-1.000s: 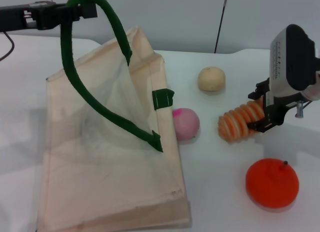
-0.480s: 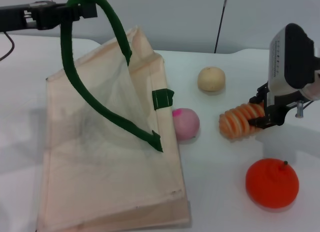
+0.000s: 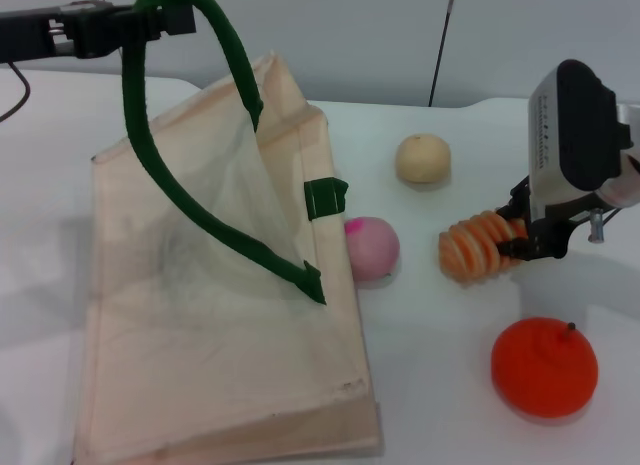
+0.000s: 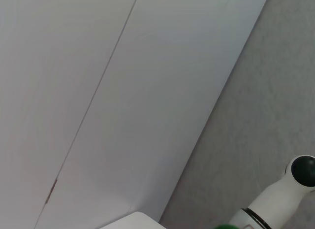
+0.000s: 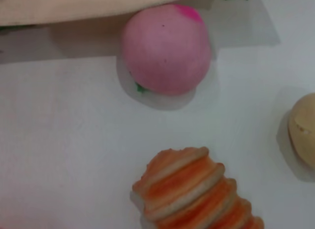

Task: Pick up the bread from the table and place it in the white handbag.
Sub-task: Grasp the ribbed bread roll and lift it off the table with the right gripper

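The bread (image 3: 476, 248), a ridged orange-and-cream roll, lies right of centre on the white table (image 3: 430, 315). My right gripper (image 3: 524, 241) is closing on its right end. The right wrist view shows the bread (image 5: 197, 192) close below the camera. The white handbag (image 3: 215, 315), a cream tote, lies on the left half of the table. One of its dark green handles (image 3: 200, 5) is held up at the top left by my left gripper (image 3: 165, 23), which is shut on it, so the bag's mouth gapes toward the right.
A pink ball (image 3: 371, 247) rests against the bag's right edge, between bag and bread. A round tan bun (image 3: 423, 158) sits behind the bread. An orange fruit (image 3: 544, 366) lies near the front right. The pink ball (image 5: 166, 48) also shows at the top of the right wrist view.
My right gripper has shifted slightly left and down, and the bread still lies on the table. The left arm and the bag have stayed put.
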Action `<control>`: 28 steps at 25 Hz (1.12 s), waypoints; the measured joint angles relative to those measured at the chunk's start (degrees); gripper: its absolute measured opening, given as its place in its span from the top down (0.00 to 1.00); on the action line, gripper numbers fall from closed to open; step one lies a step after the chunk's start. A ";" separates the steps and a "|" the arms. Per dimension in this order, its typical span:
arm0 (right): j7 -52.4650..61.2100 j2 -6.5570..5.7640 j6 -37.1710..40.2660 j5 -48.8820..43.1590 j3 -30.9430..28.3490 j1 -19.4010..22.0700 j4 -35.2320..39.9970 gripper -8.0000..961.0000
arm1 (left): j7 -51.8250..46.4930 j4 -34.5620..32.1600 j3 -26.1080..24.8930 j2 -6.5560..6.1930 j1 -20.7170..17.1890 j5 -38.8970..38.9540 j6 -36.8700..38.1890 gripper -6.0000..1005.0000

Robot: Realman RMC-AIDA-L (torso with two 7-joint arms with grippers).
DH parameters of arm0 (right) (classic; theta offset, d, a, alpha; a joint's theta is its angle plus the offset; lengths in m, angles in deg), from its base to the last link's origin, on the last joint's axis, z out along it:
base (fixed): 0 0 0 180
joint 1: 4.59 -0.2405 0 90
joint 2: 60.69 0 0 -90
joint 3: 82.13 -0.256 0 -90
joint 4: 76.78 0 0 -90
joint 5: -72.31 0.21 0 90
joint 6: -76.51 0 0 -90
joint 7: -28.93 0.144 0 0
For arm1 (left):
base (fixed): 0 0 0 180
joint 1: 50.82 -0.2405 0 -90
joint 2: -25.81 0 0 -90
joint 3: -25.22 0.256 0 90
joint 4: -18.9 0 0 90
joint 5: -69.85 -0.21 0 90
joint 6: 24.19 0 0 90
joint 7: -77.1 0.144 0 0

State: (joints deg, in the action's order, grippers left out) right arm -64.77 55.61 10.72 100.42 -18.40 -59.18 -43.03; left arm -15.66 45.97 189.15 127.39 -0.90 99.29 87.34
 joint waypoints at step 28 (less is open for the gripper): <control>-8.11 -0.34 1.45 8.24 -10.99 2.81 0.10 0.76 | -0.14 0.02 -0.01 0.01 -0.38 0.71 0.00 0.90</control>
State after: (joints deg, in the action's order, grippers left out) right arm -72.88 55.27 12.17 108.67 -29.39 -56.37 -42.93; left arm -15.80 45.98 189.14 127.40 -1.28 100.00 87.35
